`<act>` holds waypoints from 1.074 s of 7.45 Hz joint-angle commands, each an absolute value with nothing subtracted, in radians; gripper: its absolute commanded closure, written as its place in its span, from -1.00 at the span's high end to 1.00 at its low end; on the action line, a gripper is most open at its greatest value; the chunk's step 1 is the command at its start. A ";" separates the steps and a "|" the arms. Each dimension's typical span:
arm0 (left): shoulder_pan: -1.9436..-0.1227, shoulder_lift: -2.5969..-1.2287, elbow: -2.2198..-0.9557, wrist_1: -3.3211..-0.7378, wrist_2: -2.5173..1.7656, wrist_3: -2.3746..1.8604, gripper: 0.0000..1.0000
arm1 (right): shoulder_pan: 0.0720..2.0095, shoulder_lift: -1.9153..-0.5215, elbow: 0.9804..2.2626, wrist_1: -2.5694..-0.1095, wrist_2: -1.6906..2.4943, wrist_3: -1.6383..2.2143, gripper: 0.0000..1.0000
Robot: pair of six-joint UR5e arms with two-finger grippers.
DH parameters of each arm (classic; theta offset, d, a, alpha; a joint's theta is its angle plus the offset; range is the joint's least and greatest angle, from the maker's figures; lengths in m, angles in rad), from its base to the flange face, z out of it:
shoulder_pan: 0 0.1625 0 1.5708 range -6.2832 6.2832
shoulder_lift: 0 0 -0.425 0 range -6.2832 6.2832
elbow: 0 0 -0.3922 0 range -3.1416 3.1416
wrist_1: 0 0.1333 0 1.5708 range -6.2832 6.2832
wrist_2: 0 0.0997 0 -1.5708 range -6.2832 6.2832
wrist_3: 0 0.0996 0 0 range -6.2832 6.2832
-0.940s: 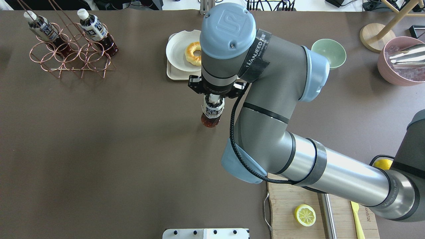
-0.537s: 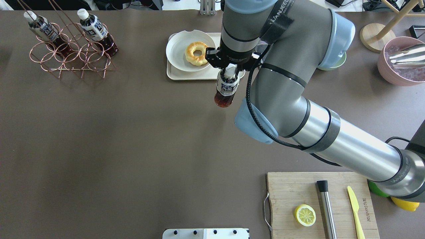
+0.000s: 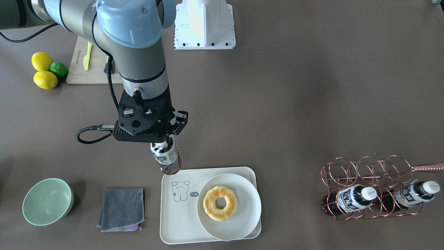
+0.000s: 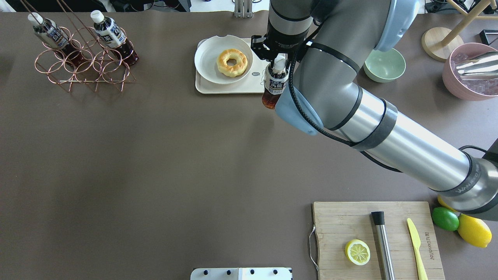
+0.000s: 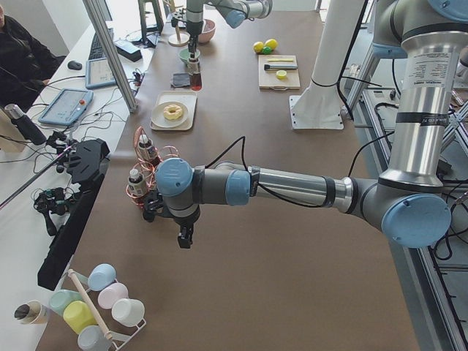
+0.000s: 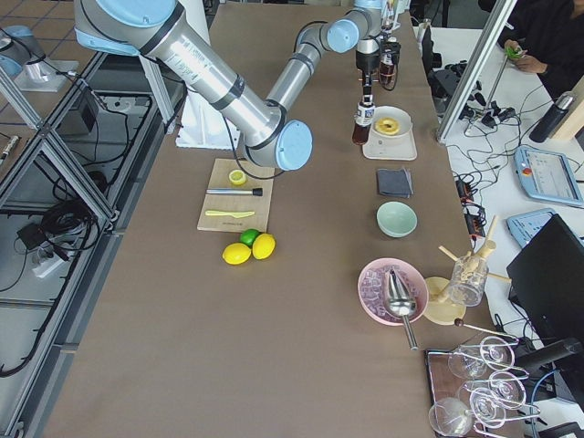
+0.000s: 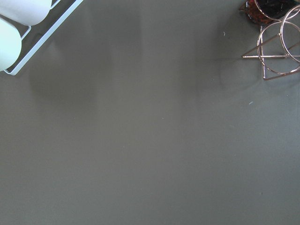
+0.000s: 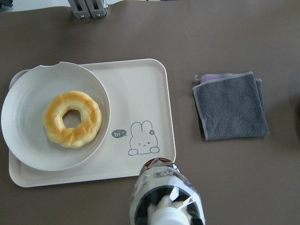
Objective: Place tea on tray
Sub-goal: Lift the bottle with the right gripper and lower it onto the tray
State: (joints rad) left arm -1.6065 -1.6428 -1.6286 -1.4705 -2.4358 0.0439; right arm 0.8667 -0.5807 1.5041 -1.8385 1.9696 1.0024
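1. The right gripper (image 4: pixel 279 66) is clamping its fingers on the neck of the tea (image 4: pixel 273 87), just under the white cap. This is leaving the bottle hanging upright with its base pointing down at the table.
2. The tea is hanging near the far edge of the table, about midway along it. Its base is sitting over the robot-side rim of the tray (image 8: pixel 140 89), beside the little cartoon drawing (image 8: pixel 143 145).
3. The grip at the neck is probably leaving the base free for setting down. The bottle appears to be clear of the surface, not yet resting on the tray.
4. A white plate (image 8: pixel 23 117) with a doughnut (image 8: pixel 72 119) is filling the tray's left half. That is likely steering the bottle toward the bare right half.
5. The tea is showing as a small clear bottle of dark brown liquid, wrapped in a white-and-navy label.
6. Two matching bottles (image 4: pixel 48 33) are leaning in a copper wire rack (image 4: pixel 85 66) at the far left corner.
7. A folded grey cloth (image 8: pixel 232 105) is lying just right of the tray.
8. The left gripper (image 5: pixel 185 238) is hanging over the table's left end near the rack. Whether its fingers are apart or together cannot be told.
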 commanded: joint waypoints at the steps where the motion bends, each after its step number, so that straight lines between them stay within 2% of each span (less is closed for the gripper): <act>1: -1.605 -1.686 -1.585 -1.473 -2.433 0.048 0.96 | 0.908 -0.526 1.254 -1.622 1.983 0.991 -1.00; 3: -1.605 -1.709 -1.557 -1.473 -2.433 0.048 0.96 | 0.910 -0.448 1.143 -1.615 1.982 0.991 -1.00; 5: -1.605 -1.710 -1.557 -1.473 -2.433 0.048 0.96 | 0.907 -0.449 1.088 -1.544 1.974 0.994 -1.00; 8: -1.605 -1.710 -1.555 -1.473 -2.433 0.048 0.96 | 0.897 -0.453 1.074 -1.528 1.971 0.996 -1.00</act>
